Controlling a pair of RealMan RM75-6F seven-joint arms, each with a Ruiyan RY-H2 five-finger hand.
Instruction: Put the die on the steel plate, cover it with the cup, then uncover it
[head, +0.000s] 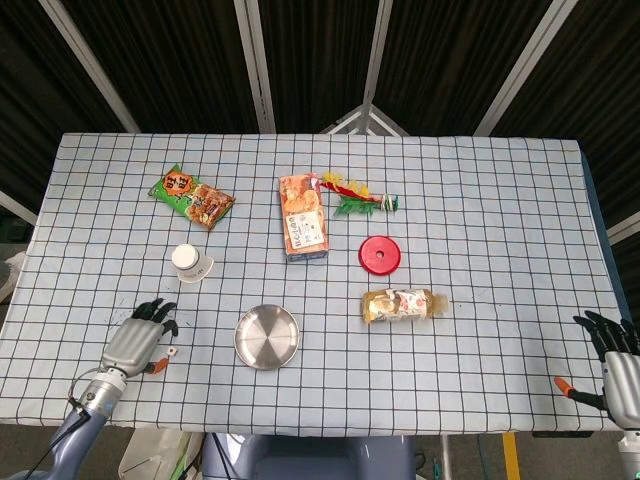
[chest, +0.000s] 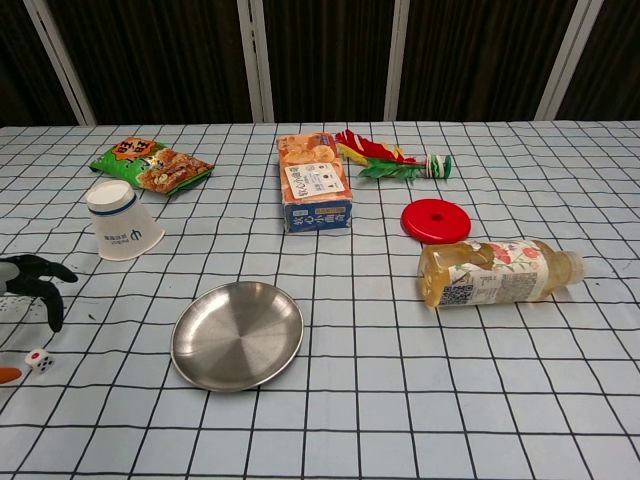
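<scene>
**Observer:** Where is my left hand, and is it holding anything?

**Operator:** My left hand (head: 140, 340) hovers low over the near left part of the checked table (head: 480, 240). It holds nothing, and its dark fingers (chest: 45, 272) are spread and curved downward. The die (chest: 38, 361) sits on the cloth just beside the fingertips, on the side toward the table's middle. It is small and white with dots, and in the chest view it lies between the fingers and the orange thumb tip.

**Observer:** And the plate and cup?

**Operator:** The steel plate (head: 266, 336) lies further out past the die from the hand, bare. The white cup (head: 190, 263) stands mouth down, farther back from the hand, near the plate (I can't tell whether the hand touches the die).

**Observer:** What about the right hand?

**Operator:** My right hand (head: 615, 360) is at the near right corner, well apart from everything, fingers straight and apart, holding nothing. Beyond the plate from my left hand are a lying bottle (head: 403, 304), a red lid (head: 379, 254), a snack box (head: 303, 217) and a green packet (head: 192, 196).
</scene>
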